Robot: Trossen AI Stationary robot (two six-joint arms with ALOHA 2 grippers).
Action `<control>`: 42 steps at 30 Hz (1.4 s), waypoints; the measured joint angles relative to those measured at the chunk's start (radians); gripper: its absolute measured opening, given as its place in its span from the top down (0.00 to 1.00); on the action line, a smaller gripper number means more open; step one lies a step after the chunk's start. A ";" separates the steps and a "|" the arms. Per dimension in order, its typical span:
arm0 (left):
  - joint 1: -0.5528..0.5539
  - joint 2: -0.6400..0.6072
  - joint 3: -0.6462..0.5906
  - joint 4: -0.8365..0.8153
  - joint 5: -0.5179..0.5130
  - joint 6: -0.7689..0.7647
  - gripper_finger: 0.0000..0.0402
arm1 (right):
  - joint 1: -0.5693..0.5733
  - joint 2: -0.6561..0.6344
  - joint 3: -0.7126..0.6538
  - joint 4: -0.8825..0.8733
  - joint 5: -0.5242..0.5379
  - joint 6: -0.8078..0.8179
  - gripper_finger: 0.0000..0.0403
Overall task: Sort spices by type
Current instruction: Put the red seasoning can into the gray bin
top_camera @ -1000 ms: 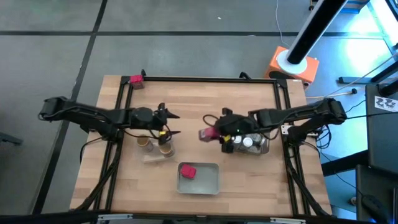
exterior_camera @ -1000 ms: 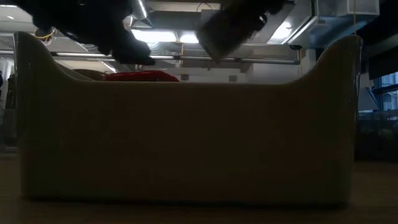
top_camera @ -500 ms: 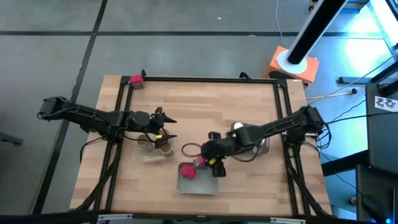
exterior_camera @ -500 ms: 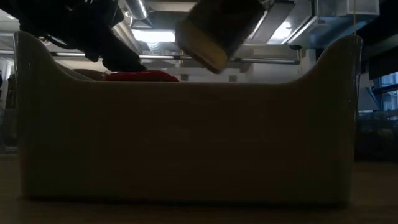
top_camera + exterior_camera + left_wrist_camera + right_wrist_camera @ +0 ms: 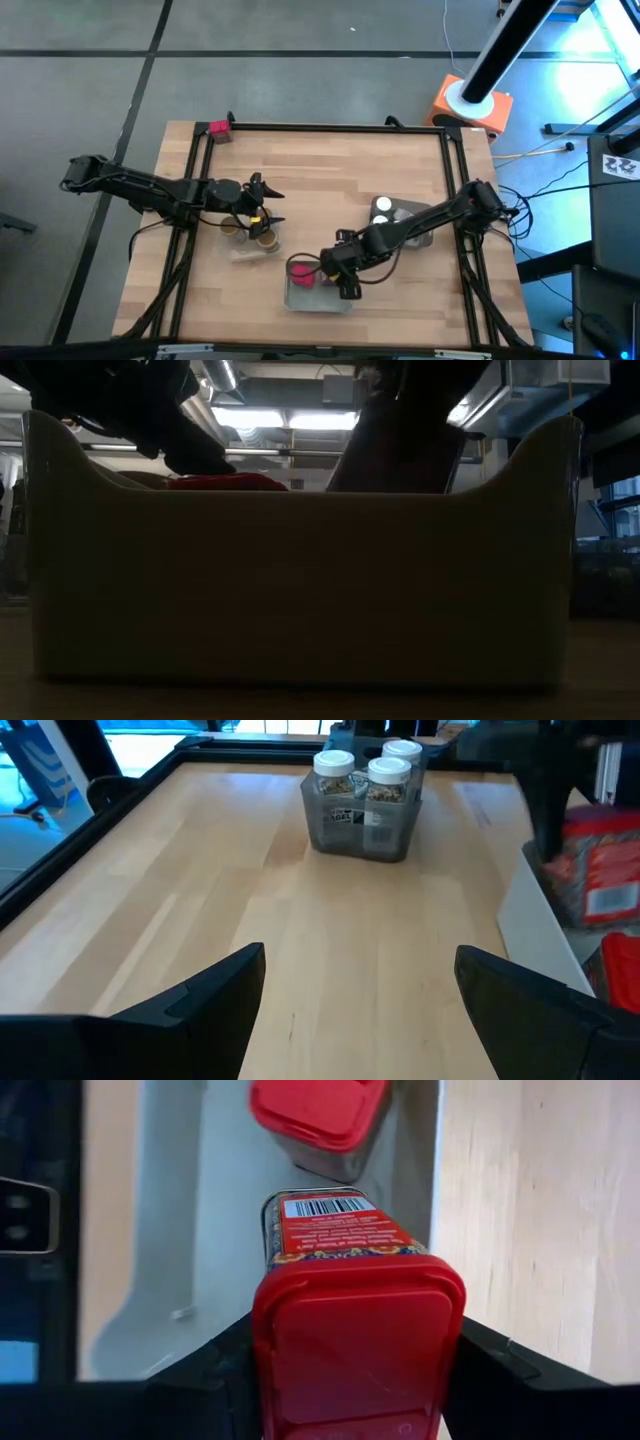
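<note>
The wooden worktop carries three shallow trays, with both dark arms reaching in from its sides. The right arm stretches diagonally toward the near middle, its right gripper hanging over the grey tray at the front edge. Its jaws are clamped on a red-lidded spice container, gripped at the lid end and held over the tray floor, label and barcode facing up. A second red container lies in the same tray just beyond it; from above it shows as a red patch at the tray's left end. The left arm waits at the left side of the worktop, its left gripper over the tray of tan cork-coloured cylinders, jaws standing wide apart with nothing between them. Toward the right side sits a small dark grey tray with clear jars with white lids standing upright together inside it. A small pink-red object rests at the far left corner of the frame. The low view is filled by the wall of a tray, with dark arm shapes above its rim.
</note>
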 joint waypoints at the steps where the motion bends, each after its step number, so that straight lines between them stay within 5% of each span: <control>1: 0.000 0.000 0.000 0.001 0.000 -0.003 0.23 | 0.000 0.008 0.000 0.001 0.000 0.000 0.46; 16: 0.000 0.001 0.000 0.000 0.000 -0.003 0.23 | -0.029 0.083 -0.001 0.002 0.011 -0.001 0.46; 27: -0.003 0.001 0.000 -0.001 0.000 0.006 0.23 | -0.029 0.087 -0.001 0.005 0.029 -0.013 0.36; 42: -0.003 0.001 0.000 0.000 0.000 0.004 0.23 | -0.028 -0.115 -0.001 -0.010 0.074 -0.087 0.35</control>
